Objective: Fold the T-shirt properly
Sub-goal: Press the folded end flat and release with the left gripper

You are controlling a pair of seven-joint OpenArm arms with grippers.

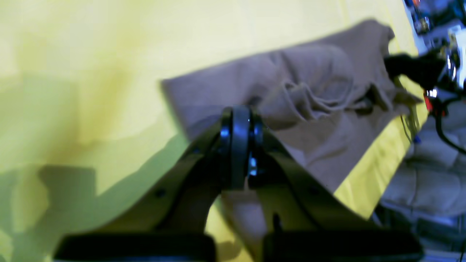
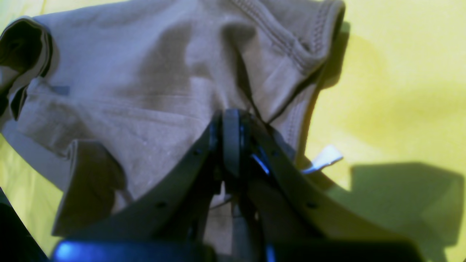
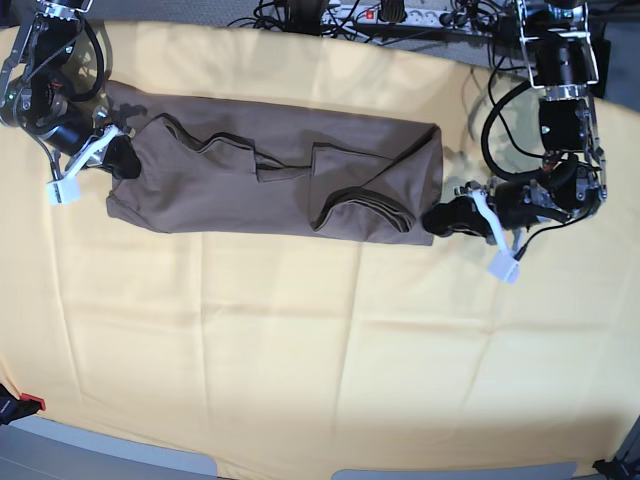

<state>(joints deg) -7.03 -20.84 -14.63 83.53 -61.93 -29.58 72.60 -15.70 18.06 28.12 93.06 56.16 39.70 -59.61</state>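
The taupe T-shirt (image 3: 270,170) lies stretched sideways across the far half of the table, with folds bunched along its middle. My right gripper (image 3: 122,157) is shut on the shirt's left end in the base view. In its own wrist view, the right gripper (image 2: 231,118) pinches the T-shirt (image 2: 145,91) near the ribbed collar, and a small pale tag (image 2: 326,157) sticks out beside it. My left gripper (image 3: 436,218) is shut and empty above the shirt's near right corner. In the left wrist view, the left gripper (image 1: 238,118) has T-shirt (image 1: 309,91) cloth beneath its closed fingers.
A pale yellow table cloth (image 3: 300,340) covers the whole table. Cables and a power strip (image 3: 385,14) run along the far edge. A small red object (image 3: 30,403) sits at the near left corner. The right arm (image 1: 411,67) shows dark beyond the shirt in the left wrist view.
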